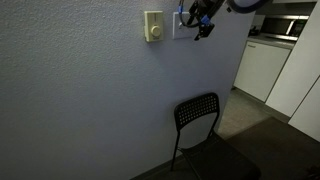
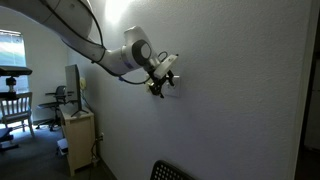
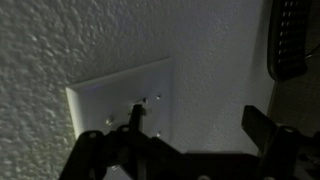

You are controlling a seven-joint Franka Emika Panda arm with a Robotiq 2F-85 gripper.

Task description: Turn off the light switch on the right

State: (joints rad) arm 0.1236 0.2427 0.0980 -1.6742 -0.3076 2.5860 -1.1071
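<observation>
The white light switch plate (image 1: 179, 26) is on the wall, right of a cream plate with a round dial knob (image 1: 153, 27). My gripper (image 1: 201, 22) is pressed close to the wall at the white plate and covers part of it. In the wrist view the white plate (image 3: 112, 98) fills the left centre. My gripper (image 3: 200, 122) is open, with one fingertip at a small toggle (image 3: 141, 103) and the other finger off the plate over bare wall. In an exterior view my gripper (image 2: 162, 80) is at the wall and hides the plate.
A black chair (image 1: 199, 117) stands against the wall below the plates; it also shows in the wrist view (image 3: 291, 40). A kitchen with white cabinets (image 1: 262, 66) lies past the wall corner. A desk with a monitor (image 2: 73, 88) and a wooden chair (image 2: 13, 108) stand behind the arm.
</observation>
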